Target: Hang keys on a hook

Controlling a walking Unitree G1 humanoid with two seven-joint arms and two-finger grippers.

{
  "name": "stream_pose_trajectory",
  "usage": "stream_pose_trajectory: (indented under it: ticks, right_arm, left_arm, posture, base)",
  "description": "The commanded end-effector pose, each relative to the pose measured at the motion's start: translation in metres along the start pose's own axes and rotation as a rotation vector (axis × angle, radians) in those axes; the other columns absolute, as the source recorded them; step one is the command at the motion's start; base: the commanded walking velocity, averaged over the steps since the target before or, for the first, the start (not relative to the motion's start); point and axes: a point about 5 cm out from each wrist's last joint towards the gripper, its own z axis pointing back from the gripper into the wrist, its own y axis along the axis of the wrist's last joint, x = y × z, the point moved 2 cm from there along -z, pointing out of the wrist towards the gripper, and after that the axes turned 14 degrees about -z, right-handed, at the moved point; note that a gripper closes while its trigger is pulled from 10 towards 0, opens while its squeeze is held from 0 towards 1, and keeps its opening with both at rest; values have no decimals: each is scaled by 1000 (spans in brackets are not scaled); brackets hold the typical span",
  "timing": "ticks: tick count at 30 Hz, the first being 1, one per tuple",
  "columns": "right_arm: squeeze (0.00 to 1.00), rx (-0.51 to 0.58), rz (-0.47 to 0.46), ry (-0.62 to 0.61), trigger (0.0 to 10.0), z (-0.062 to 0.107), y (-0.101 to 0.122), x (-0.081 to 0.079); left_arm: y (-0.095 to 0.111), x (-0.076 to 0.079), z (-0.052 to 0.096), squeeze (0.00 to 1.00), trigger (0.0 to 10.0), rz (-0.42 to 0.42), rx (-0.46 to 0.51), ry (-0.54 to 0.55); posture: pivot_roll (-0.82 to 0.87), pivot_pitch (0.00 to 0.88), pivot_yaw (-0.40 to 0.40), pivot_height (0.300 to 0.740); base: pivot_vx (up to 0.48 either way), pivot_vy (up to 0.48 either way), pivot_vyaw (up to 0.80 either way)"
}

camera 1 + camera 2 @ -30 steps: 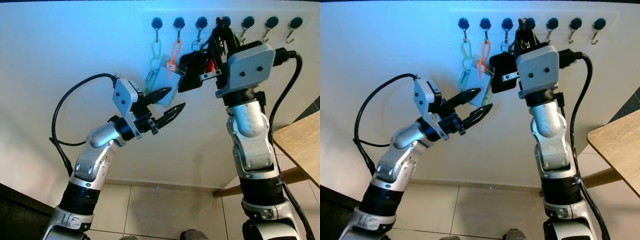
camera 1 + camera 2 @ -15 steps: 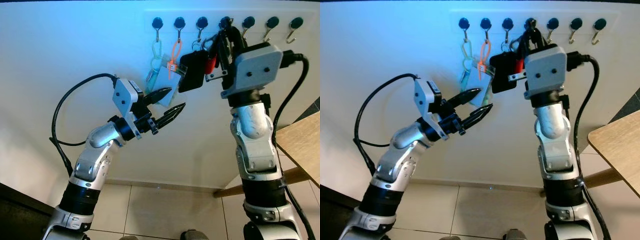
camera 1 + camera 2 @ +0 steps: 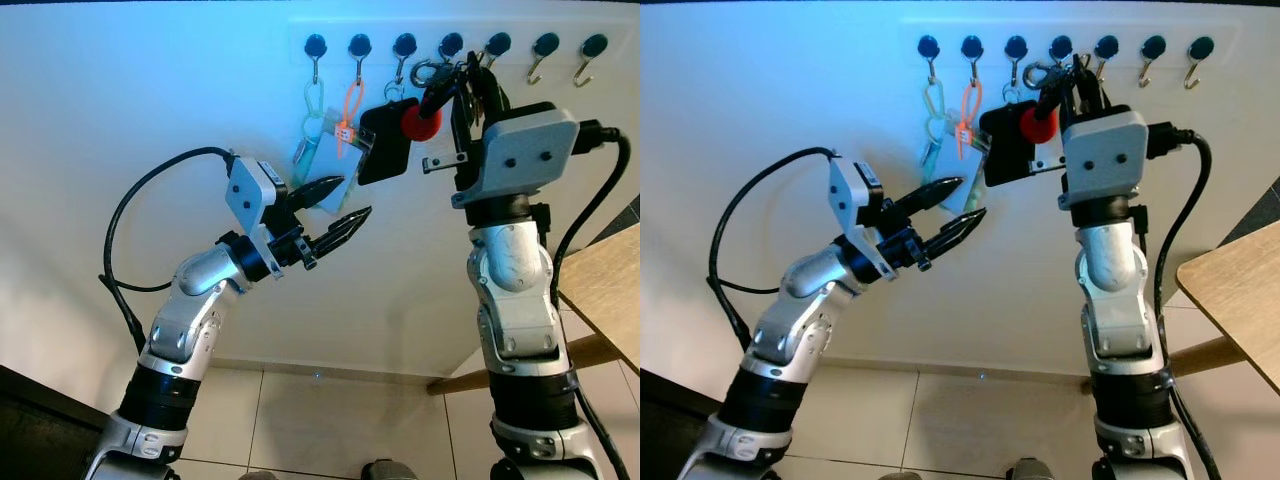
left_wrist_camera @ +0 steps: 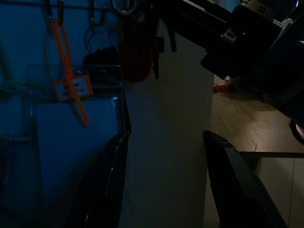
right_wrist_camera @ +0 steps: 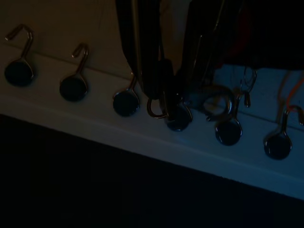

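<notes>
A white rail [image 3: 560, 28] on the wall carries several black-based hooks. My right gripper [image 3: 458, 82] is raised to the fourth hook [image 3: 451, 44] and is shut on the keys. Their silver ring [image 3: 425, 72] sits just left of that hook. I cannot tell whether the ring touches it. A round red tag [image 3: 420, 120] dangles below the ring. In the right wrist view the ring [image 5: 217, 102] lies close to a hook base [image 5: 178, 118]. My left gripper [image 3: 352, 197] stands open lower left, by a clear badge holder [image 3: 325, 165].
A green carabiner [image 3: 313, 100], an orange tag [image 3: 350, 110] and a black fob [image 3: 385, 140] hang from the first three hooks. The three hooks at the right end [image 3: 545, 44] are bare. A wooden table [image 3: 600, 280] juts in at right, above the tiled floor [image 3: 320, 410].
My right arm has moved right and slightly down, carrying the keys. The red tag, half hidden before, now hangs in plain sight and the ring is beside the fourth hook. The left arm stayed put.
</notes>
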Motion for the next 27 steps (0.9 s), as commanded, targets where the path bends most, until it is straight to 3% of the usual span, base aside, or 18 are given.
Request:
stream_pose_trajectory:
  ticks: [1,6,7,8,17,18,19,23,24,26,27]
  right_arm:
    - [0,4,3,-31,10000,4,1,5]
    - [0,-23,2,-49,10000,10,-5,6]
    - [90,-28,-3,-53,10000,10,-6,6]
    - [1000,-30,-7,-57,10000,11,-7,7]
    - [1000,-29,-4,-70,10000,11,-7,9]
    - [788,-29,-5,-72,10000,11,-7,9]
    - [714,-29,-7,-74,10000,11,-8,9]
    - [714,-28,-10,-76,10000,11,-8,9]
    - [533,-28,-9,-78,10000,11,-7,9]
    - [533,-27,-9,-79,10000,11,-7,9]
    - [180,-26,-9,-80,10000,11,-7,9]
  left_arm:
    - [1,2,-1,0,10000,9,9,-10]
    - [2,2,-1,0,10000,7,9,-10]
    - [2,2,-1,0,10000,7,9,-11]
    - [2,2,-1,0,10000,7,9,-11]
    - [2,2,-2,0,10000,7,11,-12]
    - [2,2,-2,0,10000,8,11,-12]
    - [2,3,-2,0,10000,8,12,-13]
    - [2,3,-2,0,10000,9,13,-14]
    - [2,3,-2,0,10000,8,14,-14]
    - [2,3,-2,0,10000,8,14,-14]
    - [2,3,-2,0,10000,8,14,-14]
  posture:
    - [19,106,40,740]
    - [21,105,41,740]
    - [21,105,41,740]
    - [20,103,42,740]
    - [19,98,41,740]
    - [19,98,41,740]
    - [18,95,41,740]
    - [18,93,41,740]
    - [18,94,40,740]
    - [18,94,40,740]
    - [19,96,40,740]
  base:
    - [0,0,0]
    - [0,0,0]
    - [0,0,0]
    - [0,0,0]
    - [0,0,0]
    - [0,0,0]
    - [0,0,0]
    - [0,0,0]
    - [0,0,0]
    - [0,0,0]
    - [0,0,0]
